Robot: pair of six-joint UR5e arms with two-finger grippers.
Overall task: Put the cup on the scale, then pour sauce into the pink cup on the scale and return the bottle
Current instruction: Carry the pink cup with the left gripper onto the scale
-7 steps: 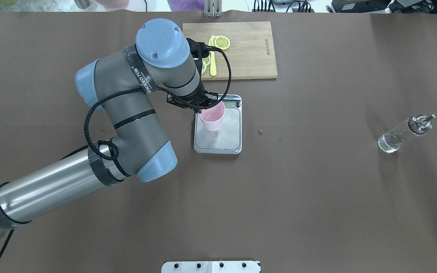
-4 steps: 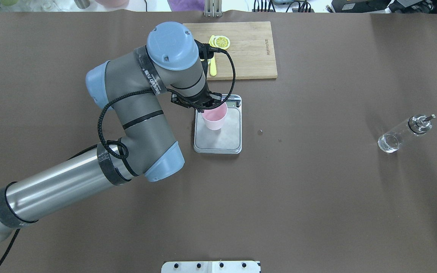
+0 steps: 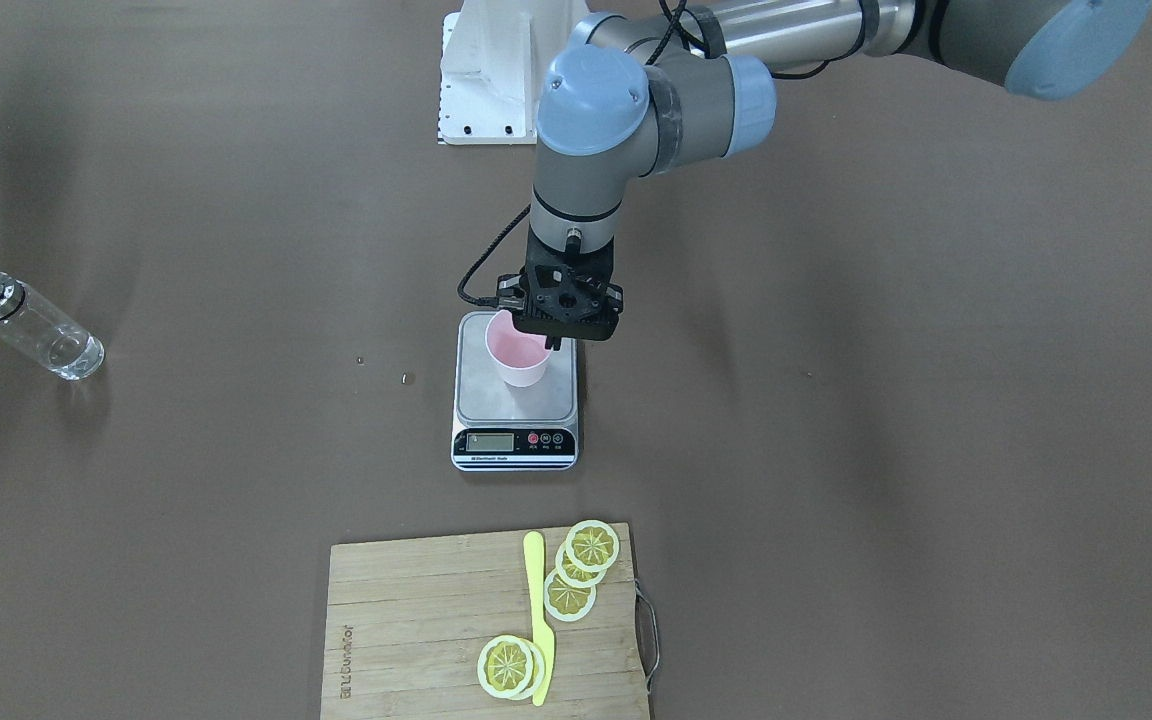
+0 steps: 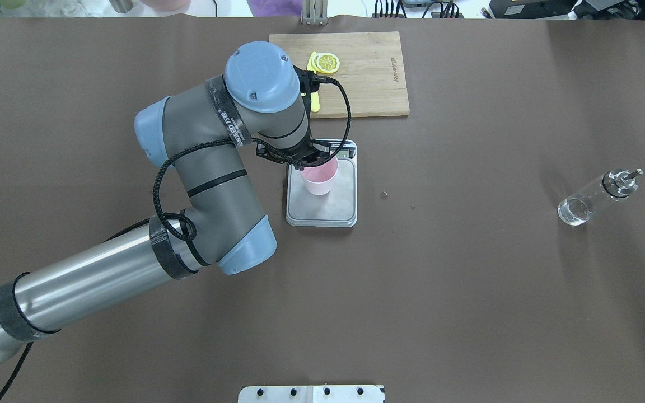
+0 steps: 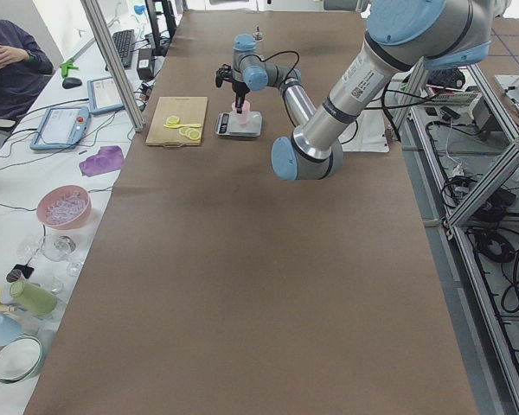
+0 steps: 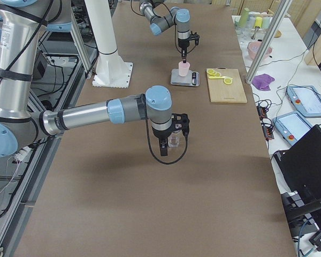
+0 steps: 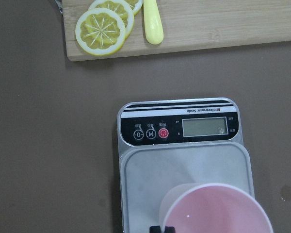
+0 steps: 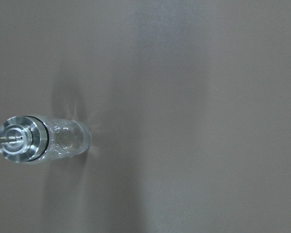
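The pale pink cup [image 4: 319,180] is over the steel platform of the scale [image 4: 335,208], toward its left side. My left gripper [image 4: 314,160] is shut on the cup's rim, one finger inside and one outside. I cannot tell whether the cup's base touches the platform. In the left wrist view the cup [image 7: 216,211] fills the bottom edge and the scale's display [image 7: 204,126] is blank. The clear bottle [image 4: 597,193] with a metal cap stands upright far to the right, alone. The right gripper [image 6: 168,140] hangs off to the right of the bottle [image 6: 175,141]; I cannot tell its state.
A wooden cutting board [image 4: 367,73] with lemon slices [image 4: 326,62] and a yellow knife lies just behind the scale. Two small specks [image 4: 385,194] lie on the brown table to the scale's right. A white base plate [image 4: 311,393] sits at the near edge.
My left arm has moved right and slightly forward, carrying the cup a little to the right over the scale's platform. The bottle has not moved.
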